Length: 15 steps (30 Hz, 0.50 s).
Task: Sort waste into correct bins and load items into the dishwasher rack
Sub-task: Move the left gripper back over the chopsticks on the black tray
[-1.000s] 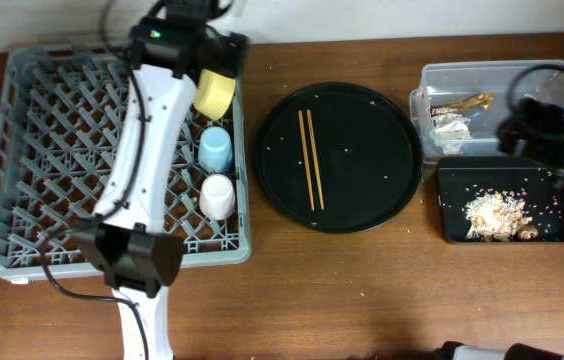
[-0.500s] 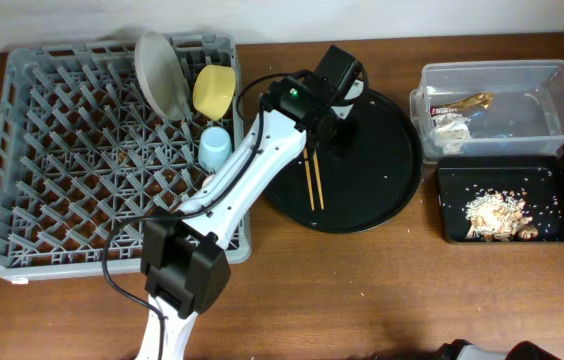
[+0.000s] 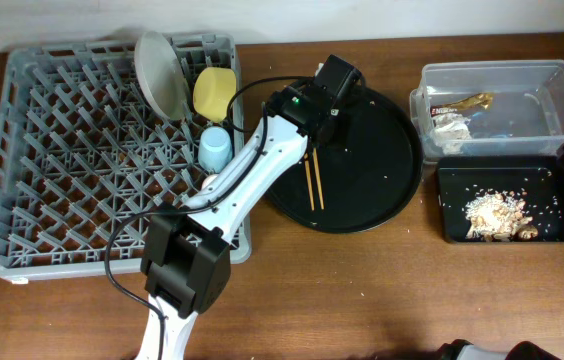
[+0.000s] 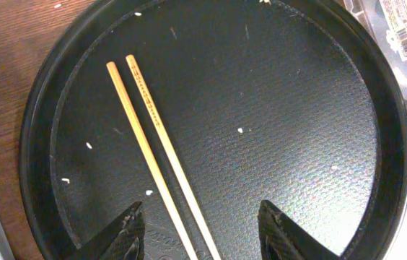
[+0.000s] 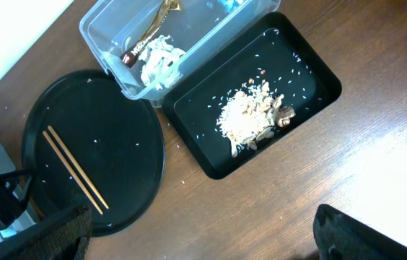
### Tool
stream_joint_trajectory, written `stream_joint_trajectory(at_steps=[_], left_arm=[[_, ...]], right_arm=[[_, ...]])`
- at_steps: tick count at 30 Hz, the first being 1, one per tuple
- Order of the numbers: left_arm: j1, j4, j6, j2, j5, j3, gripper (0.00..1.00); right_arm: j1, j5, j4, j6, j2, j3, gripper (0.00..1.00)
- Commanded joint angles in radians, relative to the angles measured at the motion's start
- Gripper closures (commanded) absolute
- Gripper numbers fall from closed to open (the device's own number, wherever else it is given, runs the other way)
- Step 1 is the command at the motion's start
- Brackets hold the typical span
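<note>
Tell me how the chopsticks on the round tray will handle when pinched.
The chopsticks look thin wood: probably stiff and light. Lying flat on the round tray's textured floor, they offer little to grip under and may roll or skid. Side by side but apart, one could slip free.

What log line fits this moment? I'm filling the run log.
left gripper open over chopsticks | chopsticks on round tray | right gripper open, empty | rack holds plate, bowl, blue cup

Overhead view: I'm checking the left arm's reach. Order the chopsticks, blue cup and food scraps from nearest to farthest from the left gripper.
From the left gripper:
1. Chopsticks, beside it on the round tray.
2. Blue cup, image-left, in the rack.
3. Food scraps, far image-right, in the black bin.
</note>
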Motion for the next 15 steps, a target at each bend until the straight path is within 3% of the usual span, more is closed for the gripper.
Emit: stream_joint_trajectory(at_steps=[1,9,15], left_arm=[[0.005,0.002,-0.013,0.008,-0.011,-0.006,0.5],[-0.006,-0.002,-0.026,0.008,-0.009,-0.006,0.53],[-0.006,0.003,-0.253,0.008,-0.172,-0.006,0.54]], right_arm=[[-0.006,-0.005,-0.003,0.01,-0.002,0.004,0.02],[-0.006,-0.005,-0.003,0.01,-0.002,0.004,0.02],[-0.006,-0.005,-0.003,0.01,-0.002,0.004,0.02]])
